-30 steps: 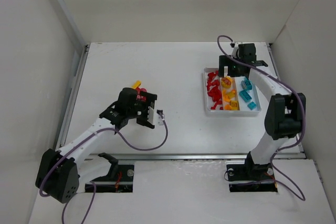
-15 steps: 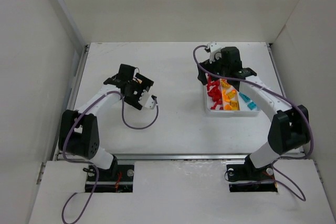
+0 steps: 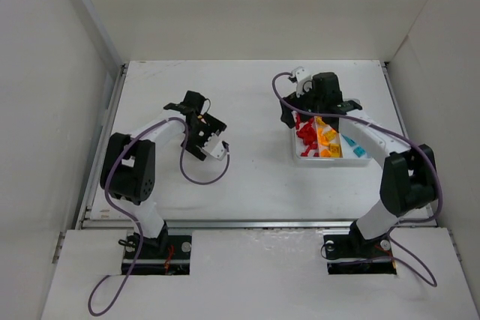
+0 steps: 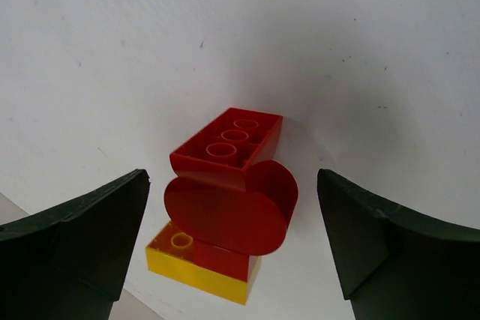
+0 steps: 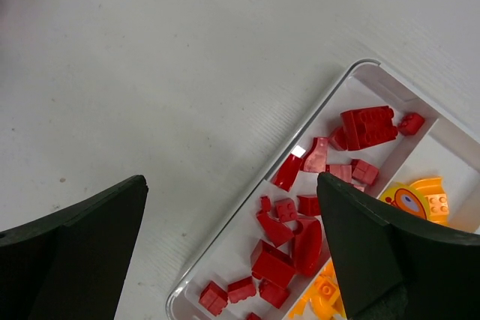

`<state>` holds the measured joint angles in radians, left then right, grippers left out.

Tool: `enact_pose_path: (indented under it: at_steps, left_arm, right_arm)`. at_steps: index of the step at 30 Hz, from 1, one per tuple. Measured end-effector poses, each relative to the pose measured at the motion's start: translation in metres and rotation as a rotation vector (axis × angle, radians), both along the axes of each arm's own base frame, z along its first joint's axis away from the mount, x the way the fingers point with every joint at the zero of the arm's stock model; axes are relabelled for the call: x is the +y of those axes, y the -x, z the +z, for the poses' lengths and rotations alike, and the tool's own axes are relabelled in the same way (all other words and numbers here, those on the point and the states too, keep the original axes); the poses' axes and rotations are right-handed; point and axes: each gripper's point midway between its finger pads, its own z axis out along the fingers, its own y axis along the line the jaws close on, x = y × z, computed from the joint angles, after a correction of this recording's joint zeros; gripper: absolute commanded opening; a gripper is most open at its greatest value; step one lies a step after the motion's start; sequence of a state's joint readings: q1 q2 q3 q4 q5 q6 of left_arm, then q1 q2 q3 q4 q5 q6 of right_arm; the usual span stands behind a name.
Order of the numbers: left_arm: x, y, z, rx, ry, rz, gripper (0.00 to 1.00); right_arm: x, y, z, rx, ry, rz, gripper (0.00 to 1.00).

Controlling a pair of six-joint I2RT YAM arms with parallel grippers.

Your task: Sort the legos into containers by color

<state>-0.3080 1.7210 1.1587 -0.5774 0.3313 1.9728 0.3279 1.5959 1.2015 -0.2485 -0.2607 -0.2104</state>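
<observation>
Left gripper [image 4: 232, 234]: jaws stand wide and hold nothing. In the wrist view one dark finger [image 4: 75, 241] sits on either side of a small brick cluster, apart from it.

Right gripper [image 5: 232, 237]: also spread wide and empty. It hovers over the red end of the tray [image 5: 358, 66] and touches nothing visible.

Loose legos: a red brick [image 4: 229, 144], a red rounded piece [image 4: 232, 215] and a yellow brick [image 4: 196, 266] lie together on the table [image 3: 255, 177], framed between the left fingers. They look clipped or stacked together. I cannot tell which.

Handling: probably light, rigid, slick plastic. It should not crush, but it could skid or pop out of a glancing pinch.

Where to hold: likely across the flat long sides of the red brick, since the rounded face offers poor purchase.

Colour problem: if the pieces are joined, red and yellow would travel as one and need parting before dropping.

Containers: the white tray lies well apart from the cluster, on the right arm's side. In the top view its compartments run left to right with red legos [image 5: 289, 230], orange legos [image 3: 328, 138] and cyan legos [image 3: 358, 149].

Progress: judged nearly done. This cluster is the only stray seen.

Risk: the closing fingers might nudge the stack sideways.
</observation>
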Motion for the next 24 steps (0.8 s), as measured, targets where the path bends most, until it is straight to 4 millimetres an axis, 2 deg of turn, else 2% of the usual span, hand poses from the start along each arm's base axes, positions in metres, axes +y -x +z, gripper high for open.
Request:
enact_pose_path:
  at_steps: [4, 5, 8, 9, 12, 14, 16, 18, 24]
  left_arm:
    - [-0.005, 0.0, -0.003, 0.004, -0.009, -0.018, 0.69]
    - [-0.005, 0.0, -0.003, 0.003, -0.015, -0.019, 0.6]
    - [-0.003, 0.001, -0.003, 0.003, -0.027, -0.019, 0.43]
    - [-0.003, 0.0, -0.003, 0.002, -0.025, -0.02, 0.34]
    - [-0.003, -0.002, 0.0, -0.007, -0.025, -0.021, 0.26]
    - [-0.004, -0.002, 0.0, -0.008, -0.019, -0.021, 0.11]
    - [-0.006, -0.001, 0.001, -0.004, -0.005, -0.025, 0.0]
    - [-0.009, 0.0, 0.002, 0.002, 0.019, -0.023, 0.0]
    - [-0.017, 0.002, 0.016, -0.001, 0.089, -0.002, 0.0]
  right_arm:
    - [0.002, -0.001, -0.009, 0.02, 0.002, 0.006, 1.0]
    - [0.002, -0.001, -0.009, 0.021, 0.001, 0.007, 1.0]
    - [0.002, -0.001, -0.008, 0.015, -0.003, 0.007, 1.0]
    - [0.003, -0.002, -0.007, 0.015, -0.004, 0.006, 1.0]
    - [0.003, -0.001, -0.005, 0.01, -0.008, 0.008, 1.0]
    - [0.004, 0.001, 0.001, -0.004, -0.017, 0.017, 1.0]
    - [0.004, 0.005, 0.013, -0.034, -0.026, 0.028, 1.0]
    - [0.002, 0.011, 0.033, -0.087, -0.035, 0.039, 1.0]
    - [-0.006, 0.026, 0.109, -0.309, -0.065, 0.056, 1.0]
